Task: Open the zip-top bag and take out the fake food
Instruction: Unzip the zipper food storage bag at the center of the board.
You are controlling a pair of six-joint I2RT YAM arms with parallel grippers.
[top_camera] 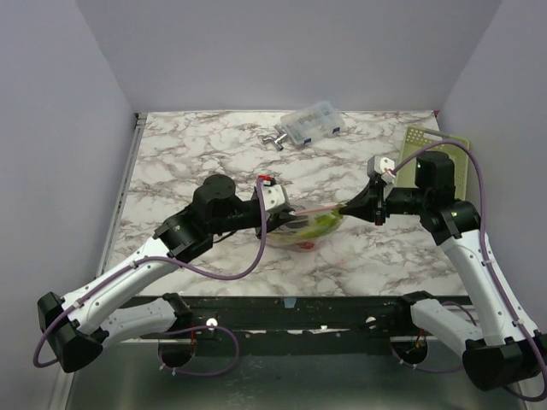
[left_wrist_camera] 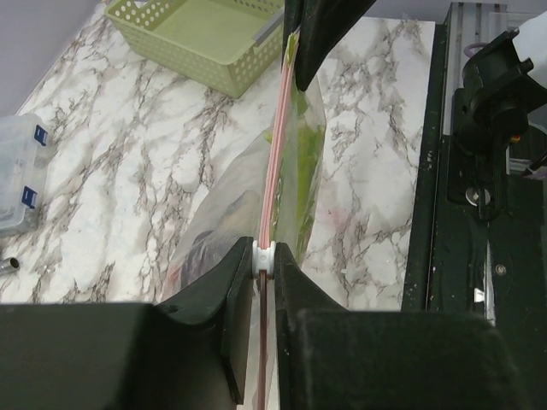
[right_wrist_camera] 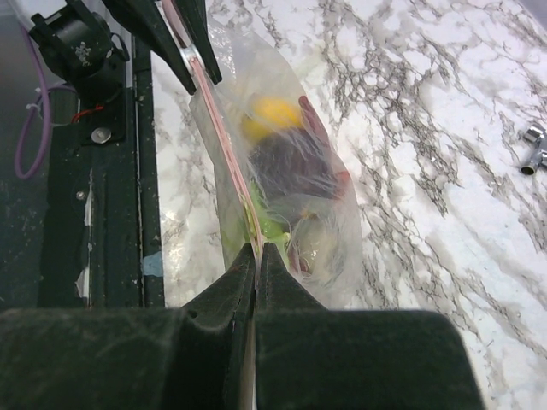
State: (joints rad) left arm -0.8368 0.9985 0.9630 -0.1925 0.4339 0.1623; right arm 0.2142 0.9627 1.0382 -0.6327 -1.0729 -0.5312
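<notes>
The clear zip-top bag [top_camera: 309, 227] hangs stretched between my two grippers over the middle of the table, pink zipper strip [left_wrist_camera: 275, 162] uppermost and taut. My left gripper [left_wrist_camera: 266, 254] is shut on the white slider at the strip's left end. My right gripper [right_wrist_camera: 257, 249] is shut on the strip's other end. Through the plastic I see the fake food: a yellow lemon [right_wrist_camera: 272, 115], a dark purple piece [right_wrist_camera: 286, 162], a green piece [right_wrist_camera: 270, 225] and some red. In the top view the left gripper [top_camera: 278, 213] and right gripper [top_camera: 344, 209] face each other across the bag.
A green perforated basket [top_camera: 440, 158] stands at the back right, behind the right arm. A small clear box with blue parts [top_camera: 312, 125] and a metal fitting [top_camera: 273, 137] lie at the back centre. The black rail [top_camera: 299, 312] runs along the near table edge.
</notes>
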